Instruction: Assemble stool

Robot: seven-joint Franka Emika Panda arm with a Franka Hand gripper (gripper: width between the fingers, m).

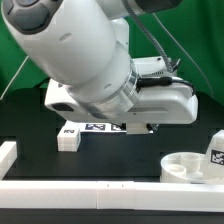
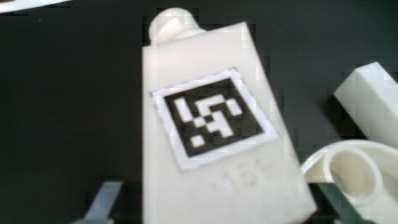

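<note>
A white stool leg [image 2: 199, 90] with a black-and-white tag fills the wrist view. My gripper [image 2: 221, 205] is shut on it, one finger [image 2: 103, 203] against each long side. In the exterior view the same leg [image 1: 82, 132] lies lengthwise, low over the black table, under my gripper [image 1: 136, 126], whose fingertips are mostly hidden by the arm. The round white seat [image 1: 186, 168] sits at the exterior view's lower right, with another tagged leg [image 1: 215, 150] standing by it. The seat rim [image 2: 349, 166] shows close beside the held leg.
A long white border rail [image 1: 90, 190] runs along the front and another rail piece [image 1: 8, 154] stands at the exterior view's left. The big white arm [image 1: 90, 55] blocks the middle of the scene. A further white part [image 2: 374, 95] lies near the seat.
</note>
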